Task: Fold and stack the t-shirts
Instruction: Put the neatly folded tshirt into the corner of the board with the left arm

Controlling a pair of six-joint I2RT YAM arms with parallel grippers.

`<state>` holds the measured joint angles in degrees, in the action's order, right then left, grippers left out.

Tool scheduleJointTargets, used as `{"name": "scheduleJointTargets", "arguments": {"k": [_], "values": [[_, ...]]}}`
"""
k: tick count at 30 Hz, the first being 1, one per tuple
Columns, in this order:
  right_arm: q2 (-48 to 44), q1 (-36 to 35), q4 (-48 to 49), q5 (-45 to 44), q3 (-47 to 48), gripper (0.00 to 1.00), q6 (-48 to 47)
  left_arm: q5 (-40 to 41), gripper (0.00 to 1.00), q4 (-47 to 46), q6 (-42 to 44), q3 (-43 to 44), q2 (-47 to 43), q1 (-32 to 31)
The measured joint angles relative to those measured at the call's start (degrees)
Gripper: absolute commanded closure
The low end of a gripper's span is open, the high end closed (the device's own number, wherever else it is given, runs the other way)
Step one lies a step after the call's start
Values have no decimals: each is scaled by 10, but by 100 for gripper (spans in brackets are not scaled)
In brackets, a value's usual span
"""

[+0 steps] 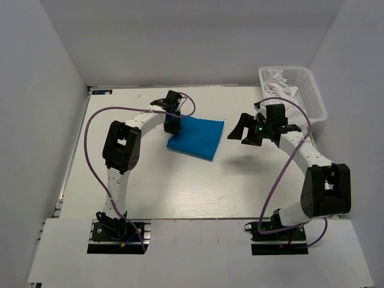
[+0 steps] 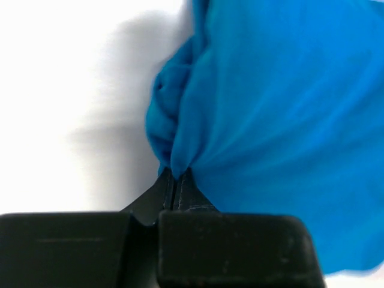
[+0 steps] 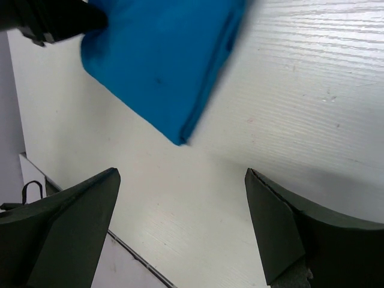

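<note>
A folded blue t-shirt lies on the white table, left of centre. My left gripper is shut on its left edge; in the left wrist view the blue t-shirt bunches up between the closed fingertips. My right gripper is open and empty, above the table to the right of the shirt. In the right wrist view the blue t-shirt lies ahead of the spread fingers. White clothes lie in the basket.
A white plastic basket stands at the back right of the table. Grey walls close the table in on the left, back and right. The table is bare white wood in front of the shirt.
</note>
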<state>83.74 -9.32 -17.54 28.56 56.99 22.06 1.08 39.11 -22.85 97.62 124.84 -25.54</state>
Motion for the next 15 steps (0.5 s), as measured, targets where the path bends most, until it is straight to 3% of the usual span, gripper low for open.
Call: {"name": "scheduleJointTargets", "arguments": {"k": [10,15], "values": [[3,4,-21,-29,25,10,3,104,100,-14,106,64,1,173],[24,8,-44,-46,71,10,-2,135,100,-19,146,152,37,244]]}}
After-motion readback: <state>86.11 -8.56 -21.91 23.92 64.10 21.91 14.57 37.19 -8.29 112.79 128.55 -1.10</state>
